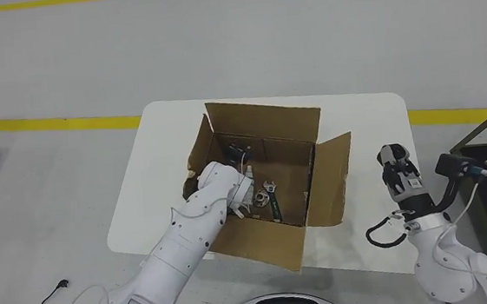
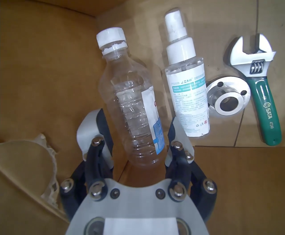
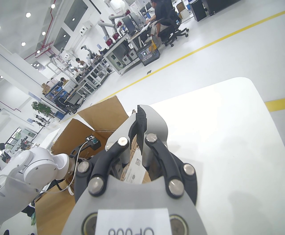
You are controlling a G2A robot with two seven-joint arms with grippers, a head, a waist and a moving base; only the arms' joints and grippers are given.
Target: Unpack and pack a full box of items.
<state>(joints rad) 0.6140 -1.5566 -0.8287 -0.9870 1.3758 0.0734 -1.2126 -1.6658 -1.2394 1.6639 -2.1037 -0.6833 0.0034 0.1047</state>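
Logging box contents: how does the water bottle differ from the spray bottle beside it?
The water bottle is see-through with a screw cap; the spray bottle has a white pump top and a label covering most of its body. The left gripper is lined up on the water bottle's lower end; the spray bottle lies beside it, outside that gripper. Both are in the cardboard box, tops pointing the same way.

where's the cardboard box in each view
Top view: cardboard box mid-table, flaps open.
Left wrist view: its brown walls and floor lie behind the bottles.
Right wrist view: beyond the right gripper, flaps up.
Shared landmark: the left arm, down inside it.
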